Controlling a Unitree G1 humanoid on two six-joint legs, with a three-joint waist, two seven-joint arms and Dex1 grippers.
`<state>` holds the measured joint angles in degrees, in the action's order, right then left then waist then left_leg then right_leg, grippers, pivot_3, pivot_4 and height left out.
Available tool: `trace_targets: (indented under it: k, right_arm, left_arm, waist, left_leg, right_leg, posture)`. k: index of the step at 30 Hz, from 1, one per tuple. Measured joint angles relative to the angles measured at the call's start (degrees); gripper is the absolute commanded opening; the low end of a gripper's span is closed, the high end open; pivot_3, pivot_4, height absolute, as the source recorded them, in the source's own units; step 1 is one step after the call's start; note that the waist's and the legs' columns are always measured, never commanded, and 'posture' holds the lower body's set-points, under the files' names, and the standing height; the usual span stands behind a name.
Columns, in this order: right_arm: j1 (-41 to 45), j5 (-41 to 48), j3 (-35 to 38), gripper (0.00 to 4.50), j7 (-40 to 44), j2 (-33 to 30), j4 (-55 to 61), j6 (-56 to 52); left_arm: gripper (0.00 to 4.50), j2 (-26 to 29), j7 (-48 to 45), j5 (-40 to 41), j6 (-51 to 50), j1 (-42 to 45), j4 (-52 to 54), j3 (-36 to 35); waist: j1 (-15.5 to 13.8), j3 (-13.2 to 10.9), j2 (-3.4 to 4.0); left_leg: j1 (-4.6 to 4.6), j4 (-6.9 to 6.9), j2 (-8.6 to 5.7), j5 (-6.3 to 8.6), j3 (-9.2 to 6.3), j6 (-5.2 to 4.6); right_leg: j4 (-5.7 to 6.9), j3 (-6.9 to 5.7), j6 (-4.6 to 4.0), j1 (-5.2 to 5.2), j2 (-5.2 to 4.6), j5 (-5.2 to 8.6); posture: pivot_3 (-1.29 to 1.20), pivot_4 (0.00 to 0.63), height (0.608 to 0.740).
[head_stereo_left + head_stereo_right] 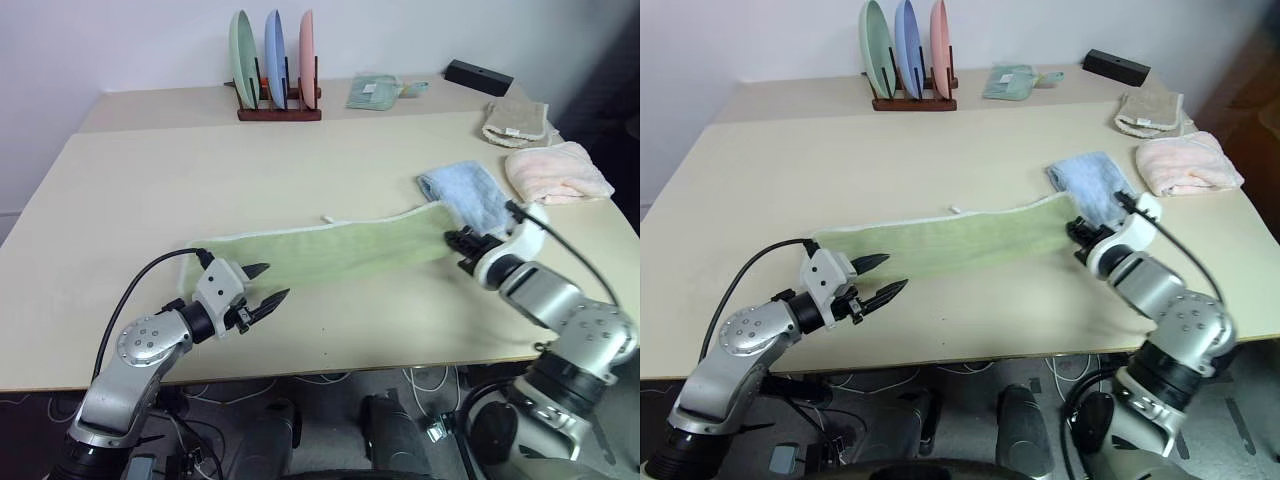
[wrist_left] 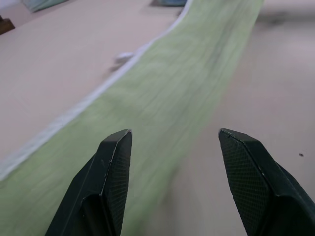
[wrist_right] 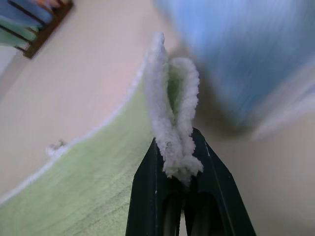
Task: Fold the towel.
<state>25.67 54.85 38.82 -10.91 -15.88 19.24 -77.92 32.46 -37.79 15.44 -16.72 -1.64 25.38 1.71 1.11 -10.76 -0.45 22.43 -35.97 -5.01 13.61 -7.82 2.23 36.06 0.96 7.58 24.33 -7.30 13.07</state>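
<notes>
Two black fingers of the right gripper (image 3: 183,169) are pinched together on the doubled white-edged end of the towel (image 1: 330,250); the right wrist view shows the terry rim bunched between the pads, a detail the head views blur into a dark spot at centre right. The left gripper (image 1: 264,283) has its fingers spread apart with nothing between them, at lower left of the frame, just off the towel's near edge. In the left wrist view the towel runs away as a long green band toward the top, its white stitching and a small blurred white loop (image 2: 121,58) on one side; whether the fingertips touch the cloth cannot be told.

The towel lies as a narrow strip across the middle of the table (image 1: 300,160), its right end lifted. Just behind that end sits a folded light blue towel (image 1: 468,195), partly hidden by the right arm. Farther right lie a pink towel (image 1: 556,171) and a beige cloth (image 1: 516,122). At the top stand a plate rack (image 1: 278,105), a small teal cloth (image 1: 376,90) and a black box (image 1: 478,76).
</notes>
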Motion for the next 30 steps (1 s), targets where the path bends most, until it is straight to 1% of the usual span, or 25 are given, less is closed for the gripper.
trace_targets:
  k: [2,4,8,10,12,14,17,20,24,25,26,30]
  right_arm:
    - [-0.05,-0.16,-3.33,0.03,3.36,-5.34,2.29,0.07]
    - [-0.10,-0.97,-9.01,0.03,7.53,-9.86,3.98,0.97]
    - [-0.07,-6.35,-26.26,0.03,18.31,-19.67,8.75,6.32]
    - [0.09,-10.03,-35.45,0.03,23.49,-23.26,10.94,9.89]
    - [0.52,-14.21,-43.03,0.03,26.68,-23.40,10.51,13.45]
    - [1.01,-17.97,-48.80,0.03,28.40,-22.80,8.51,16.32]
    - [2.03,-23.79,-54.92,0.03,30.06,-20.35,4.08,20.48]
    - [2.67,-27.91,-58.12,0.03,31.14,-18.14,0.53,23.11]
    - [2.92,-31.22,-58.30,0.03,32.15,-16.05,-1.30,24.44]
    - [2.92,-31.50,-58.30,0.62,32.75,-15.95,-1.30,24.51]
    - [2.91,-31.60,-58.30,0.91,33.27,-15.83,-1.30,24.51]
    - [2.32,-31.44,-57.39,2.87,35.29,-15.43,-0.18,24.52]
  left_arm:
    - [2.86,-0.07,-0.07,-0.07,0.22,0.79,-0.73,-0.01]
    - [2.86,-0.26,-0.26,-0.31,0.39,1.81,-1.59,0.13]
    - [2.86,-0.65,-0.56,-1.12,1.01,2.98,-2.75,0.87]
    - [2.86,-0.86,-0.59,-1.22,1.01,3.34,-3.01,1.05]
    - [2.86,-1.00,-0.58,-1.27,1.03,3.81,-3.18,1.19]
    - [2.86,-1.12,-0.54,-1.46,1.05,3.99,-3.16,1.42]
    - [2.86,-1.27,-0.40,-2.21,1.03,3.94,-3.11,1.72]
    - [2.86,-1.52,0.14,-2.43,0.91,3.65,-2.73,1.77]
    - [2.86,-1.57,0.69,-2.46,0.73,2.57,-1.95,1.82]
    - [2.86,-1.57,0.70,-2.46,0.69,2.33,-1.79,1.88]
    - [2.86,-1.57,0.71,-2.46,0.62,2.29,-1.70,1.93]
    - [2.86,-1.54,0.73,-2.51,0.13,2.24,-1.47,1.97]
  waist:
    - [0.06,0.01,-0.01]
    - [0.04,0.01,-0.01]
    - [-0.20,0.00,-0.02]
    - [-0.30,-0.02,-0.13]
    - [-0.32,-0.02,-0.14]
    - [-0.38,-0.03,-0.15]
    - [-0.41,-0.03,-0.15]
    - [-0.43,-0.03,-0.15]
    - [-0.47,-0.03,-0.15]
    - [-0.46,-0.03,-0.15]
    - [-0.46,-0.03,-0.15]
    - [-0.47,-0.03,-0.15]
  left_leg:
    - [-0.01,-0.01,0.03,0.02,0.02,-0.04]
    - [-0.01,-0.01,0.04,0.03,0.06,-0.05]
    - [0.05,-0.04,0.03,0.05,0.05,-0.08]
    - [0.06,-0.04,0.03,0.05,0.02,-0.09]
    - [0.07,-0.06,0.03,0.05,0.03,-0.08]
    - [0.08,-0.08,0.02,0.05,0.02,-0.08]
    - [0.07,-0.06,0.00,0.05,0.00,-0.08]
    - [0.08,-0.05,0.00,0.05,-0.01,-0.08]
    - [0.08,-0.06,-0.01,0.05,-0.03,-0.07]
    - [0.08,-0.05,-0.01,0.05,-0.03,-0.07]
    - [0.08,-0.06,-0.01,0.05,-0.04,-0.07]
    - [0.08,-0.06,-0.01,0.05,-0.04,-0.07]
  right_leg:
    - [-0.01,-0.01,0.01,-0.01,0.03,0.01]
    - [-0.03,0.00,0.01,-0.01,0.03,0.01]
    - [-0.08,0.00,0.07,-0.01,0.01,0.04]
    - [-0.10,-0.02,0.08,-0.01,0.01,0.05]
    - [-0.10,-0.02,0.08,-0.01,0.00,0.04]
    - [-0.10,-0.01,0.08,-0.01,-0.01,0.04]
    - [-0.11,-0.01,0.08,-0.01,-0.01,0.04]
    - [-0.12,-0.01,0.07,-0.01,-0.01,0.04]
    - [-0.12,-0.01,0.07,-0.01,-0.01,0.04]
    - [-0.13,-0.01,0.07,-0.01,-0.01,0.04]
    - [-0.12,-0.02,0.07,-0.01,-0.01,0.04]
    - [-0.13,-0.01,0.07,-0.01,-0.01,0.04]
  posture:
    - [0.00,0.150,0.740]
    - [0.00,0.150,0.740]
    - [0.00,0.150,0.740]
    - [0.00,0.150,0.740]
    - [0.00,0.150,0.740]
    - [0.00,0.150,0.740]
    - [0.00,0.150,0.740]
    - [0.00,0.150,0.740]
    - [0.00,0.150,0.740]
    - [0.00,0.150,0.740]
    - [0.00,0.150,0.740]
    - [0.00,0.150,0.740]
